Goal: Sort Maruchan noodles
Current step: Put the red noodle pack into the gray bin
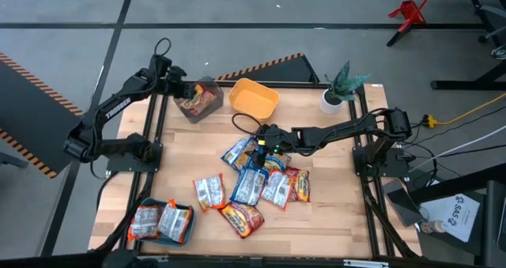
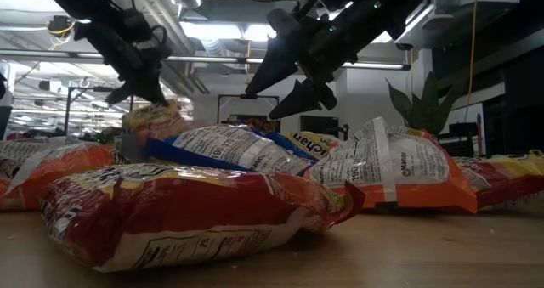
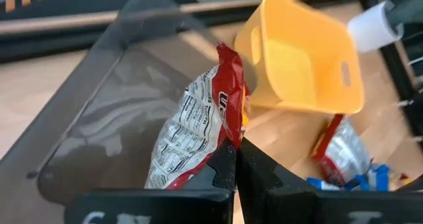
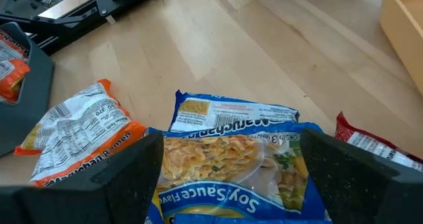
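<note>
The right gripper [image 1: 259,144] hangs with its fingers spread wide, though not fully, holding nothing, straight above a blue-yellow packet [image 4: 231,154] at the twelve o'clock edge of the loose pile of Maruchan noodles [image 1: 253,185] in the middle of the table [image 1: 332,220]. In the right wrist view that packet fills the gap between the two fingers, so the line-up already looks good. To do this pick well, I judge the arm should drop plumb, let the fingertips bracket the packet's short sides, and close slowly so the shiny wrapper buckles into a ridge rather than skating away; the blue packet overlaps its neighbours, so a lift with a slight pull toward twelve o'clock should free it without dragging the orange one at its nine o'clock side.

The left gripper [image 3: 236,164] is pinched shut on a red-and-white packet [image 3: 198,125], gripping its edge so it dangles over the grey bin [image 1: 207,103] at the table's eleven o'clock corner. Whether the packet's lower end already touches the bin floor is hard to say. The yellow bin [image 1: 253,98] sits just to the grey bin's three o'clock and looks empty; the teal bin [image 1: 162,222] at seven o'clock holds two silver-white packets.
</note>
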Controlling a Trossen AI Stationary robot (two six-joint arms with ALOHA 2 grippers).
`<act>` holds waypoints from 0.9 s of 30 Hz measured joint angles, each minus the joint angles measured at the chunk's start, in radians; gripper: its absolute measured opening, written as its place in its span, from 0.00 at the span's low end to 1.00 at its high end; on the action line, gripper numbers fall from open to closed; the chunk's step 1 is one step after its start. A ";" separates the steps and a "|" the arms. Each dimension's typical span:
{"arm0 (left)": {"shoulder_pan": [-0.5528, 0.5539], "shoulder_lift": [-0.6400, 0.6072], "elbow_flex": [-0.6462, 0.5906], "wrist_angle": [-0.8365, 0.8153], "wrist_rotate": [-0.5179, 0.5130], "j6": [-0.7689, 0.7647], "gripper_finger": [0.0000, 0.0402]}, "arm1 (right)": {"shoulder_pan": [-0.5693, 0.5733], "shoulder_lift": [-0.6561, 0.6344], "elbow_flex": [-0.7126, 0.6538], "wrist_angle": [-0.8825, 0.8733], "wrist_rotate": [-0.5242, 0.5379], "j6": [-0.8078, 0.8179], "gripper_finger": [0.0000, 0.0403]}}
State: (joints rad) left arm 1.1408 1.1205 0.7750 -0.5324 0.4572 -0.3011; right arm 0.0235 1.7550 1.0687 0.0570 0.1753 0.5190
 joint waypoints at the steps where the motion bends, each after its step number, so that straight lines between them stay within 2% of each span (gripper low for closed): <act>1: 0.000 0.011 0.000 -0.006 0.000 0.007 0.00 | 0.000 0.000 0.000 0.000 0.000 0.000 0.84; 15: 0.000 0.175 0.000 -0.091 -0.033 0.136 0.00 | 0.000 0.000 0.000 -0.006 -0.002 -0.022 0.84; 18: -0.001 0.198 0.000 -0.076 -0.076 0.148 0.00 | 0.000 0.000 0.000 -0.006 -0.002 -0.024 0.84; 22: -0.001 0.186 0.000 -0.038 -0.180 0.149 0.05 | 0.000 0.000 0.000 -0.006 -0.002 -0.026 0.84; 27: -0.001 0.180 0.011 -0.043 -0.173 0.202 0.16 | 0.000 0.000 0.000 -0.008 -0.002 -0.026 0.84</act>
State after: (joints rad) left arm 1.1400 1.3003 0.7861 -0.5754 0.2840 -0.0996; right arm 0.0235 1.7546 1.0687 0.0494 0.1730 0.4927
